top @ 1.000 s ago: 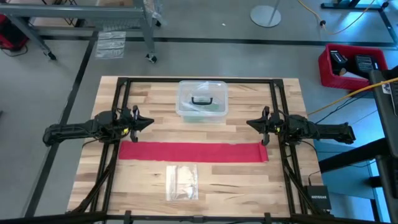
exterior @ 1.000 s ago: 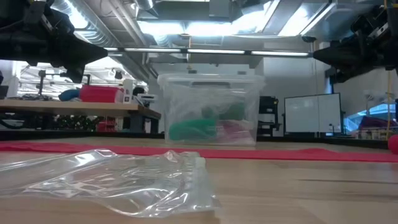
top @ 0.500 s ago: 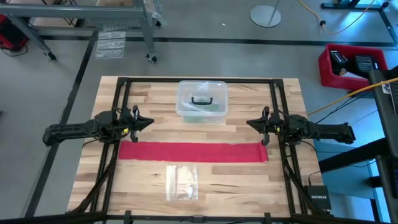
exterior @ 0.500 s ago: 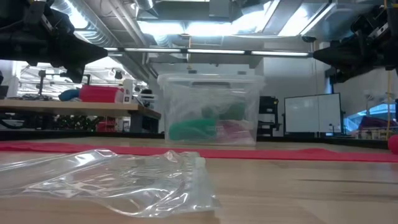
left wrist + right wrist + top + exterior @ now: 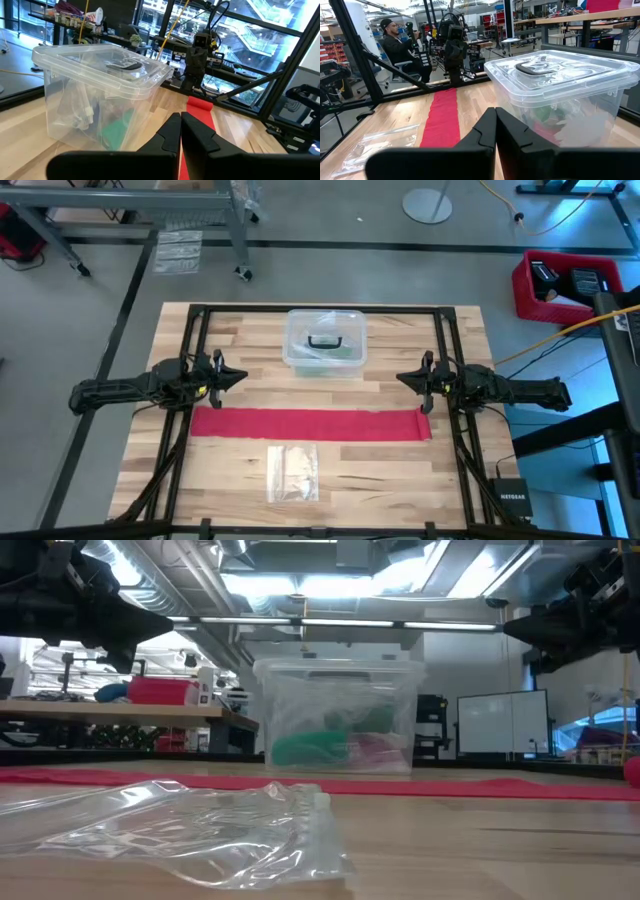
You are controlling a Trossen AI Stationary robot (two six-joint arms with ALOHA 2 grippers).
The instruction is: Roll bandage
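Note:
The red bandage (image 5: 310, 424) lies flat on the table as a long band running left to right; it also shows in the low view (image 5: 480, 785), the left wrist view (image 5: 200, 112) and the right wrist view (image 5: 442, 122). My left gripper (image 5: 240, 376) is shut and hovers above the table just beyond the band's left end; its fingers meet in its wrist view (image 5: 180, 131). My right gripper (image 5: 402, 378) is shut and hovers just beyond the band's right end (image 5: 495, 125). Neither touches anything.
A clear plastic box with a black handle (image 5: 324, 341) stands at the table's far middle, between the grippers. A small clear plastic bag (image 5: 293, 471) lies near the front edge, in front of the band. A person sits beyond the table in the right wrist view (image 5: 400, 50).

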